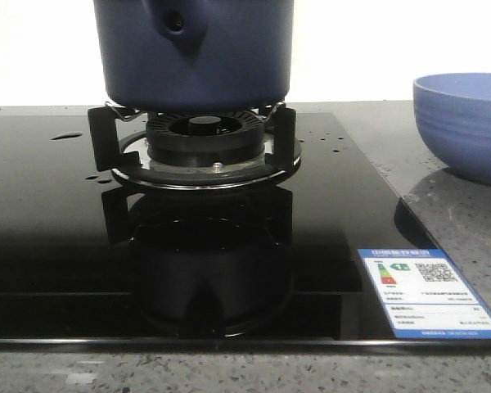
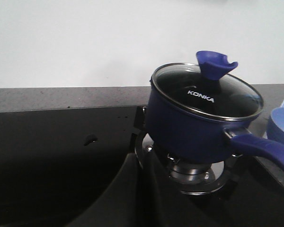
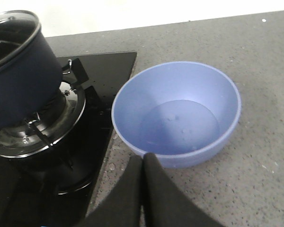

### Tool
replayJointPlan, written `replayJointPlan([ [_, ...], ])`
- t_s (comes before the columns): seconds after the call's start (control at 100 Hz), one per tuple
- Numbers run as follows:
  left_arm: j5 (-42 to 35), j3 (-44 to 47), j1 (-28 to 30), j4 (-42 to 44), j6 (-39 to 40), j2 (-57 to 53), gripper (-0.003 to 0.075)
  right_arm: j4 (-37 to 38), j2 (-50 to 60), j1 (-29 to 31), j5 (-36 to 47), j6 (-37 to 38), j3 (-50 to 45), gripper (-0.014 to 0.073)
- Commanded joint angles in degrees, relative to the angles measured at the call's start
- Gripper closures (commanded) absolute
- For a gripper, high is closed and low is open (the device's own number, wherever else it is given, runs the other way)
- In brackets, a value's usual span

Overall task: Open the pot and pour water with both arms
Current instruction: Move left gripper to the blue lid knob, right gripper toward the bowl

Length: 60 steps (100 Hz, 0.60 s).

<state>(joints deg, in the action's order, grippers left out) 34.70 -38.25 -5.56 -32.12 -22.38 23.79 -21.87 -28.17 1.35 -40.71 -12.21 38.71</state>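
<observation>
Right gripper fingers pressed together, empty, low centre of its wrist view, just in front of the bowl. Left gripper: dark fingers low in frame, can't tell its state. Pot, lid on, sits on the burner, top centre of front view. Water drops on black cooktop at left.

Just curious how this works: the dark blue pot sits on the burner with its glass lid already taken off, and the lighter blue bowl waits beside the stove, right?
Not quite. The glass lid is on the pot, as the left wrist view shows. The pot does sit on the burner, with the bowl beside the stove.
</observation>
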Motion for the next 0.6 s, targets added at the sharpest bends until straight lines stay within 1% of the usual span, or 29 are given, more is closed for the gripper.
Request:
replayJointPlan([
  [0.0,-3.60,-2.62,-1.70,-5.47,-5.22,1.72,0.0708,-2.04,-1.58,-1.05,4.45,-2.47,2.44,0.0598],
  [0.03,-3.60,-2.71,-2.25,-6.96,-6.97,2.17,0.0687,-2.63,-1.96,-1.35,4.50,-3.10,2.58,0.0559],
  [0.06,-3.60,-2.75,-2.56,-8.56,-9.03,2.83,0.0659,-2.96,-2.24,-1.56,4.50,-3.49,2.57,0.0508],
  [0.07,-3.60,-2.75,-2.69,-9.44,-9.39,2.97,0.0642,-3.05,-2.25,-1.70,4.50,-3.49,2.68,0.0479],
  [0.08,-3.60,-2.75,-2.69,-9.44,-9.74,3.11,0.0642,-3.18,-2.46,-1.71,4.50,-3.49,2.68,0.0463],
  [0.11,-3.60,-2.75,-3.16,-11.49,-11.51,3.90,0.0591,-3.36,-2.74,-1.87,4.50,-3.49,2.68,0.0375],
  [0.13,-3.60,-2.75,-3.27,-12.73,-12.39,4.34,0.0554,-3.35,-2.87,-1.97,4.64,-3.49,2.68,0.0337],
  [0.14,-3.60,-2.75,-3.42,-13.56,-12.58,4.49,0.0528,-3.35,-2.85,-1.97,4.80,-3.49,2.68,0.0298],
  [0.15,-3.60,-2.75,-3.55,-13.98,-12.78,4.63,0.0514,-3.48,-3.01,-2.02,4.80,-3.49,2.68,0.0279],
  [0.16,-3.60,-2.75,-3.59,-14.38,-12.97,4.79,0.0500,-3.48,-2.99,-2.02,4.80,-3.49,2.68,0.0242],
  [0.18,-3.60,-2.75,-3.66,-15.67,-13.69,5.45,0.0457,-3.65,-3.12,-2.02,4.90,-3.49,2.68,0.0190],
  [0.21,-3.60,-2.75,-3.80,-18.18,-14.78,6.14,0.0384,-3.78,-3.35,-2.02,5.16,-3.49,2.68,0.0133],
  [0.25,-3.60,-2.75,-3.80,-20.92,-17.27,7.17,0.0316,-3.89,-3.37,-2.02,5.44,-3.58,2.68,0.0078],
  [0.28,-3.60,-2.75,-3.80,-23.73,-19.19,7.85,0.0260,-3.89,-3.37,-2.02,5.73,-3.58,2.68,0.0062],
  [0.33,-3.60,-2.75,-3.80,-28.34,-22.89,9.11,0.0213,-4.01,-3.37,-2.02,5.86,-3.58,2.68,0.0065],
  [0.35,-3.48,-2.75,-3.80,-30.35,-24.74,9.65,0.0206,-4.01,-3.37,-2.02,5.86,-3.58,2.68,0.0067],
  [0.48,-2.34,-2.75,-3.80,-41.41,-37.67,13.39,0.0232,-4.01,-3.37,-2.02,5.98,-3.58,2.68,0.0067],
  [0.54,-1.93,-3.02,-3.80,-45.18,-41.35,15.68,0.0250,-4.01,-3.37,-2.02,5.98,-3.63,2.68,0.0067],
  [0.59,-0.56,-3.75,-3.80,-46.69,-43.80,17.66,0.0255,-4.01,-3.37,-2.02,5.98,-3.71,2.68,0.0067],
])
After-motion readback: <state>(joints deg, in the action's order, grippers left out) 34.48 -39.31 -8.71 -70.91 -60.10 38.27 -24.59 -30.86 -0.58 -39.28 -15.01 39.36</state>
